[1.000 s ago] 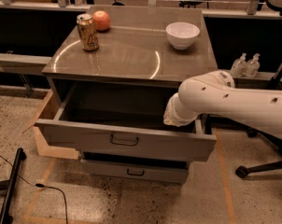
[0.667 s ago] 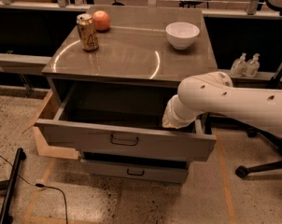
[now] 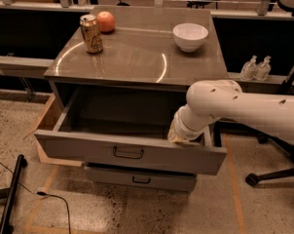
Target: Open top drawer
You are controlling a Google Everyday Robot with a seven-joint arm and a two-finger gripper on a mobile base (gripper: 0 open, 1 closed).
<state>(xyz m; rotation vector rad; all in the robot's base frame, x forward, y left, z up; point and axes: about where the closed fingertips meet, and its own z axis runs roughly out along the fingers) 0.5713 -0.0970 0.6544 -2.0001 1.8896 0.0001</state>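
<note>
Gripper (image 3: pixel 178 133) dips into top drawer (image 3: pixel 74 146) at its right front corner, just behind the front panel. Tip is hidden, so can't tell how wide its grip is. Arm (image 3: pixel 244 111) runs off to the right. Drawer sits pulled well out from under desk (image 3: pixel 137 62), w/ black handle (image 3: pixel 128 153) at centre. On desk: can (image 3: pixel 91 33), orange (image 3: pixel 106 21), bowl (image 3: pixel 190 36).
</note>
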